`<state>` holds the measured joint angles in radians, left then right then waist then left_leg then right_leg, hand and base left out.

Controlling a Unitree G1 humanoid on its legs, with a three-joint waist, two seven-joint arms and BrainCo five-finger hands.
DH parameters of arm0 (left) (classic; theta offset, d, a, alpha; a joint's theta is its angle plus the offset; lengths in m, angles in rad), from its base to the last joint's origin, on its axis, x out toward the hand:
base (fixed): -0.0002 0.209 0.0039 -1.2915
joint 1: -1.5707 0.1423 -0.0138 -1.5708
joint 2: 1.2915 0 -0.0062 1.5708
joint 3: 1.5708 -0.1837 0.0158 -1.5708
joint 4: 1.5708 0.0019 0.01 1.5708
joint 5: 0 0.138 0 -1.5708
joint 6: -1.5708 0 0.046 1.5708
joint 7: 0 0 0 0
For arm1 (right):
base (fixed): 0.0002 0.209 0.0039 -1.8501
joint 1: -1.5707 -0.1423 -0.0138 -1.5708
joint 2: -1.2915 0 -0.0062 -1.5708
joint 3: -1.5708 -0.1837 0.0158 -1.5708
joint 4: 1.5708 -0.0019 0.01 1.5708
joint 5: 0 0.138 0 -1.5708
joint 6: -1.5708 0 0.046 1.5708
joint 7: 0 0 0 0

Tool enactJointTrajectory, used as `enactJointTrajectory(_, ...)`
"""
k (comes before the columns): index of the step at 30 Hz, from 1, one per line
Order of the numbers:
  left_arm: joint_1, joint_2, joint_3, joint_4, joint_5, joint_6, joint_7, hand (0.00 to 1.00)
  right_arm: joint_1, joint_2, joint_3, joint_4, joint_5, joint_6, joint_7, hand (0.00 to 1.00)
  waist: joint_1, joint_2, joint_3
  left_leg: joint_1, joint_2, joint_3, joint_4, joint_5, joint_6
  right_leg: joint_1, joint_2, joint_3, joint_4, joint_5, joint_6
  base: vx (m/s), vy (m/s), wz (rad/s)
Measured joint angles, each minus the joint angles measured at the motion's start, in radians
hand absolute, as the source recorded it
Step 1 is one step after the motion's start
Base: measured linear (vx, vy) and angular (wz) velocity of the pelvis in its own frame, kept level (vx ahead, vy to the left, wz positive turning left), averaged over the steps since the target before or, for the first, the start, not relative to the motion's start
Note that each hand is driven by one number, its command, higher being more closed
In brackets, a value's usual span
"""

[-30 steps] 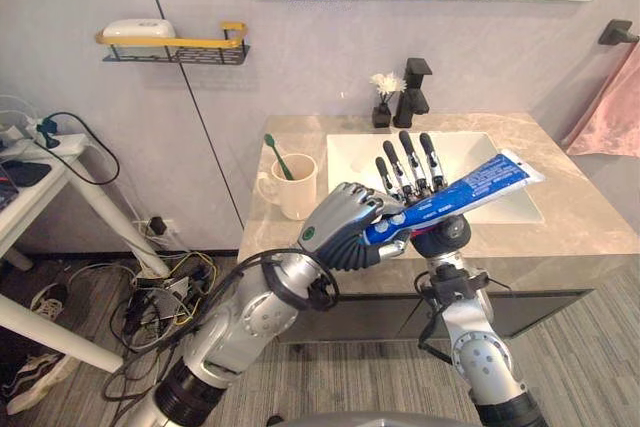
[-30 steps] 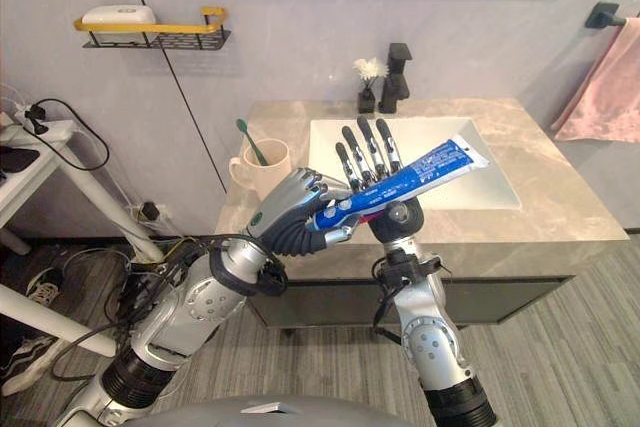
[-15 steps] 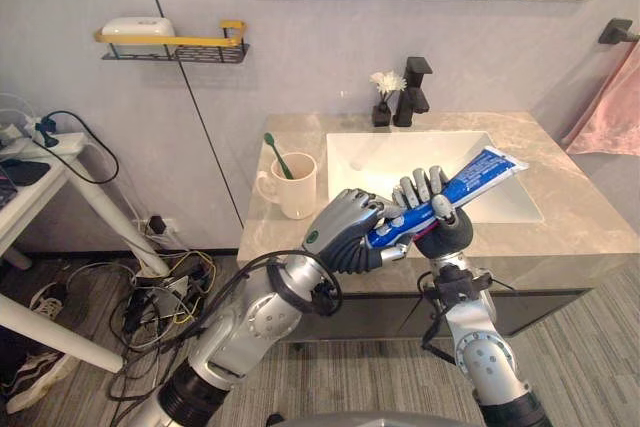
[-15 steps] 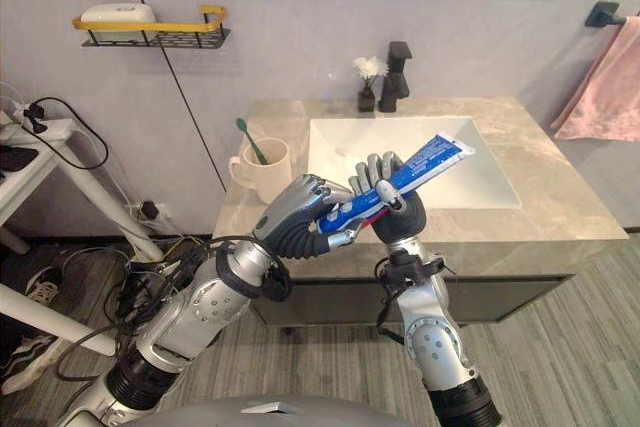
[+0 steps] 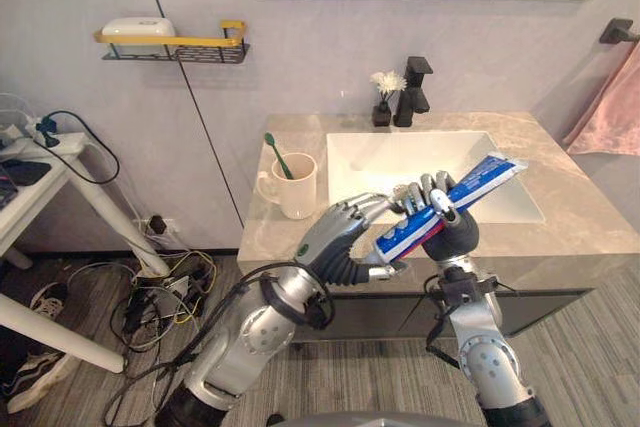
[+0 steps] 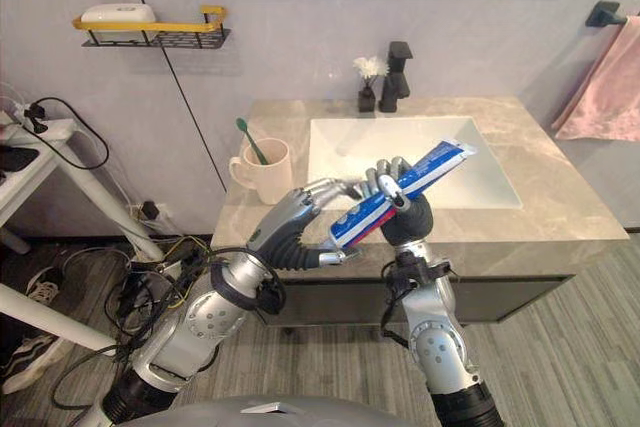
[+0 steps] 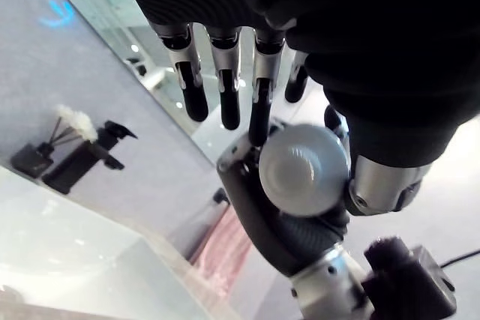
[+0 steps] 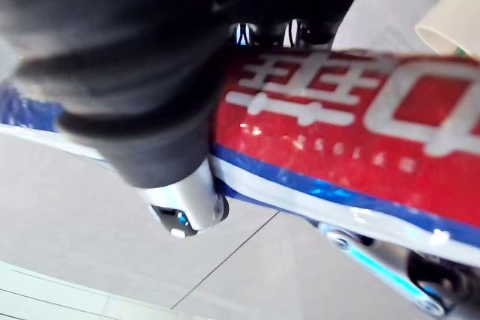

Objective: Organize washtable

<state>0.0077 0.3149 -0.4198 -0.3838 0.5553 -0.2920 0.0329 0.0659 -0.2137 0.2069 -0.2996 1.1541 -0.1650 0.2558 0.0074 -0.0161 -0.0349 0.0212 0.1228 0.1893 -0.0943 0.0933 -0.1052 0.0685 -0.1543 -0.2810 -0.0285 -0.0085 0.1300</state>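
Observation:
A blue, red and white toothpaste tube (image 5: 470,192) hangs slanted above the front edge of the washtable (image 5: 590,217), its white cap (image 7: 304,170) at the low end. My right hand (image 5: 452,232) is shut on the tube's lower half, and its red and blue print (image 8: 337,118) sits right under the curled fingers. My left hand (image 5: 335,237) stands open just left of the cap, fingers straight and off the tube. A cream cup (image 5: 295,185) with a green toothbrush (image 5: 276,155) stands on the washtable's left part.
The white basin (image 5: 400,152) lies behind both hands, with a black faucet (image 5: 413,92) and a small flower vase (image 5: 384,97) at its back edge. A wall shelf (image 5: 170,45) holds a soap dish. A pink towel (image 5: 610,107) hangs at right, a white side table (image 5: 50,162) stands at left.
My right hand's fingers curled round the tube. My left hand then opened and let go of the cap end. The tube now tilts a little lower.

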Motion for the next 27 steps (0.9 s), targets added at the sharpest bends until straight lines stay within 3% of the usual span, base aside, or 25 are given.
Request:
enactJointTrajectory(6, 0.091, -0.046, 0.175, -0.028, -0.002, 0.009, 0.028, 0.0, 0.005, 0.003, -0.068, 0.0, -0.048, -0.015, -0.023, 1.0, 0.002, 0.002, -0.001, -0.009, 0.0, -0.004, 0.0, 0.0, 0.0, -0.003, 0.0, -0.007, -0.003, 0.0, 0.0, 0.0, -0.002, 0.02)
enactJointTrajectory(11, 0.186, -0.095, 0.299, -0.061, -0.044, 0.02, 0.061, 0.0, 0.003, 0.027, -0.139, 0.0, -0.087, -0.028, -0.06, 1.0, 0.021, 0.002, -0.001, -0.017, -0.001, -0.011, 0.0, 0.0, 0.0, -0.001, 0.001, -0.013, -0.009, 0.0, 0.0, 0.02, -0.01, 0.04)
enactJointTrajectory(16, 0.281, -0.183, 0.399, -0.017, -0.14, 0.049, 0.061, 0.0, -0.098, 0.009, -0.254, 0.076, -0.247, -0.042, -0.124, 1.0, 0.034, 0.002, -0.001, -0.036, -0.002, -0.037, -0.01, 0.002, 0.0, 0.003, 0.001, -0.047, -0.016, -0.001, 0.0, -0.01, -0.004, 0.17)
enactJointTrajectory(21, 0.305, -0.221, 0.425, 0.262, -0.164, 0.09, 0.058, 0.0, -0.27, -0.067, -0.271, 0.162, -0.398, -0.048, -0.186, 1.0, 0.059, -0.001, 0.002, -0.05, -0.003, -0.055, -0.01, 0.011, -0.002, 0.001, 0.003, -0.064, -0.017, -0.001, 0.0, 0.0, -0.002, 0.11)
enactJointTrajectory(27, 0.308, -0.248, 0.43, 0.543, -0.197, 0.123, 0.043, 0.0, -0.488, -0.132, -0.215, 0.263, -0.546, -0.049, -0.228, 1.0, 0.069, -0.022, 0.013, -0.073, -0.004, -0.066, -0.01, 0.017, -0.002, -0.011, 0.002, -0.083, -0.018, 0.0, 0.0, 0.01, -0.005, 0.08)
